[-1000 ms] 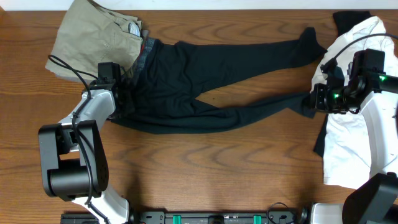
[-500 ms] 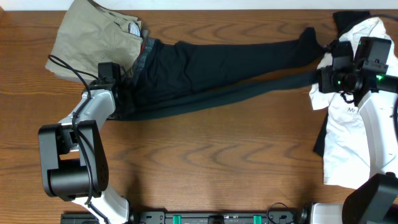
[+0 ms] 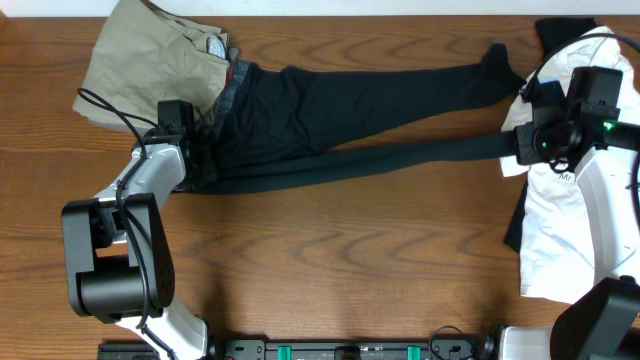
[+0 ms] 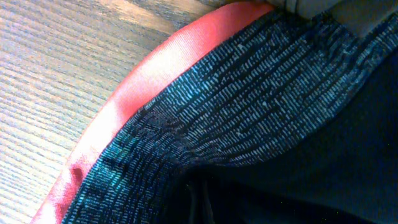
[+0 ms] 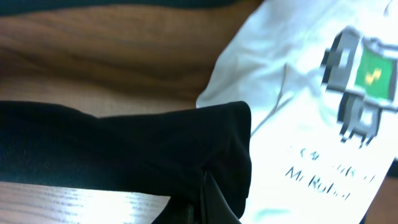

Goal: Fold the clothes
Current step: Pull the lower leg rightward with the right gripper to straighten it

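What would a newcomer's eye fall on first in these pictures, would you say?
Probably the black trousers, stretched across the middle of the table between the left end effector at the waist and the right end effector at one leg's hem. Then the white T-shirt with a robot print on the right, and the khaki trousers bunched at top left.

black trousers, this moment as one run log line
left gripper: shut on black trousers waistband | right gripper: shut on near leg cuff beside white T-shirt | trousers: legs stretched out, unfolded
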You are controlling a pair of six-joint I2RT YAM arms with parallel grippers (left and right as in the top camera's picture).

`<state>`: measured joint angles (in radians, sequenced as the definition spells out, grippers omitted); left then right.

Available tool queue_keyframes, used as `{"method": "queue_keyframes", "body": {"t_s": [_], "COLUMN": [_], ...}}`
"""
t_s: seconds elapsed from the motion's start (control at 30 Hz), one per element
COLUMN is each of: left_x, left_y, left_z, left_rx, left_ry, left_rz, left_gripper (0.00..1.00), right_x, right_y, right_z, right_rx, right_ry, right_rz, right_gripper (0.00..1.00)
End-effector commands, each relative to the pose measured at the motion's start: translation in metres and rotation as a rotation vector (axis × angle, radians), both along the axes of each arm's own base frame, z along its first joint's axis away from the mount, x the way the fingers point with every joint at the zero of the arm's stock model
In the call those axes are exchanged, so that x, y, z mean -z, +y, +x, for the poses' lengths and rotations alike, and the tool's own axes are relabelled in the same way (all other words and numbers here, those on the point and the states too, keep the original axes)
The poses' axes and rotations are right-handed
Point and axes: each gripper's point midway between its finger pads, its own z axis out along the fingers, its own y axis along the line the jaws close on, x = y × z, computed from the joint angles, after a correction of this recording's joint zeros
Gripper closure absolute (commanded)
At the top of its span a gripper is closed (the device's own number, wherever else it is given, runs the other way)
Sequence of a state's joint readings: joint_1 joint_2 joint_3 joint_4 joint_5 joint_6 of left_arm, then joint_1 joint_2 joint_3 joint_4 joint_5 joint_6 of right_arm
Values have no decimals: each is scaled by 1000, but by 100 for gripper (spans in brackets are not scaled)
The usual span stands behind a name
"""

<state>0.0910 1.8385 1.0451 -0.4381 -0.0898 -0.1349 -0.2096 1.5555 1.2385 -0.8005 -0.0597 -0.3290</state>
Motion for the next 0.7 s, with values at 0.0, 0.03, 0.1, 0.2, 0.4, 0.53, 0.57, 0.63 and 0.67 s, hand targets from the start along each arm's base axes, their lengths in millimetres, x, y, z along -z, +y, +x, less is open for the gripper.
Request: {"method": "queue_keyframes", "body": {"t_s": [0.0,0.03,0.1,0.2,0.4,0.53,0.57,0.63,0.67], "left_x": [15,15,15,15,15,15,15,15,15], "left_y": [3,3,3,3,4,4,4,4,4], "left_z": [-11,-11,-11,-11,-10,-10,-10,-10,-10], "left_rx": [-23,-23,-23,-23,-23,-23,-23,-23,-23], "left_ry": [45,45,45,45,41,41,41,41,41], "left_rz": [0,0,0,0,1,1,1,1,1], "left_gripper": [94,94,94,94,94,94,94,93,94], "right_x": [10,12,15,16,15,15,14,12,10], "right_y": [-2,-2,-1,-1,1,14,22,40,48], "right_z": [-10,-12,-16,-18,-15,-14,-13,-14,-14], "right_rx": [55,60,61,94,140,112,105,73,57], "right_ry": [40,52,67,72,56,55,52,53,57], "right_rz": [-11,-7,-4,12,47,117,163,265,312], "right_gripper": [99,99,99,85,68,73,72,69,69]}}
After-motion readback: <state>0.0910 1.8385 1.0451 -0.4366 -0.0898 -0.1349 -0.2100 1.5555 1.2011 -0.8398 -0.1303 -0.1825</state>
